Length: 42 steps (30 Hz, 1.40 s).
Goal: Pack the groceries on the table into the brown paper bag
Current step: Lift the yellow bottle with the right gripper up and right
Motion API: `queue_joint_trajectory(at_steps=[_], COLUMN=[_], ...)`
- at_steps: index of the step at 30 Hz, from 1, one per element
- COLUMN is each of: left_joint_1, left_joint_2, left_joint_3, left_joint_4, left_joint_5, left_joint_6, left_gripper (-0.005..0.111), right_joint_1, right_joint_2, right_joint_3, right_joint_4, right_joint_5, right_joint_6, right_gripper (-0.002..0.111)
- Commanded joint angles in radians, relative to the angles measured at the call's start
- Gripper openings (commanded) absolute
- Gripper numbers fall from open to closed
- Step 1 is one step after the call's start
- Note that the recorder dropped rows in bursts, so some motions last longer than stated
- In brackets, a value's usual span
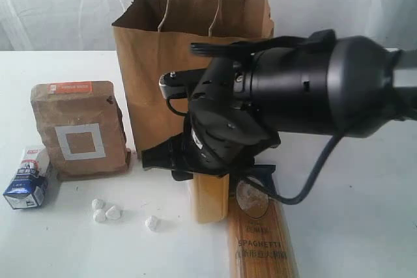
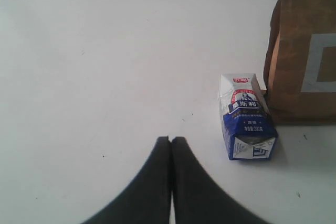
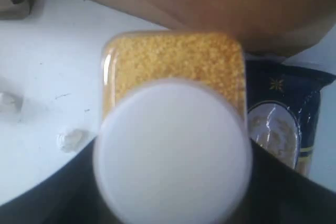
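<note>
The yellow white-capped bottle (image 1: 210, 198) stands upright on the white table (image 1: 365, 213), in front of the tall brown paper bag (image 1: 150, 63). My right gripper (image 1: 208, 172) is down over it. In the right wrist view the white cap (image 3: 173, 150) fills the space between the dark fingers, above the yellow body (image 3: 173, 56). The spaghetti packet (image 1: 260, 242) lies right beside the bottle. The brown pouch (image 1: 81, 128) stands to the left, with the small blue-white carton (image 1: 27, 183) next to it. My left gripper (image 2: 171, 139) is shut and empty, short of the carton (image 2: 245, 116). Jar and can are out of view.
Several small white lumps (image 1: 104, 211) lie scattered on the table in front of the pouch, and one more (image 1: 152, 222) sits nearer the bottle. The right arm's black body and cable hang in front of the bag's lower half. A white curtain forms the backdrop.
</note>
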Motion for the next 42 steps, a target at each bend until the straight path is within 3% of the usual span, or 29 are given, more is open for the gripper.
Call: queue_joint_trajectory(at_steps=[1, 5, 13, 23, 36, 42], left_joint_1=[-0.006, -0.006, -0.006, -0.006, -0.006, -0.006], left_joint_2=[-0.004, -0.004, -0.004, -0.004, -0.004, -0.004], left_joint_3=[0.004, 0.004, 0.004, 0.004, 0.004, 0.004], left_joint_4=[-0.004, -0.004, -0.004, -0.004, -0.004, -0.004], left_joint_5=[0.001, 0.001, 0.001, 0.001, 0.001, 0.001], left_joint_6=[-0.003, -0.003, -0.003, -0.003, -0.003, -0.003], left_gripper=[0.000, 0.000, 0.000, 0.000, 0.000, 0.000], right_joint_1=[0.000, 0.026, 0.070, 0.078, 0.076, 0.076], right_joint_2=[-0.119, -0.181, -0.341, -0.511, -0.833, -0.907], right_joint_3=[-0.007, -0.005, -0.003, 0.068, 0.074, 0.044], right_joint_4=[0.005, 0.039, 0.051, 0.047, -0.177, -0.291], right_joint_5=[0.031, 0.098, 0.230, 0.233, 0.226, 0.189], right_joint_6=[-0.076, -0.185, -0.243, -0.250, -0.204, -0.088], right_gripper=[0.013, 0.007, 0.007, 0.007, 0.007, 0.007])
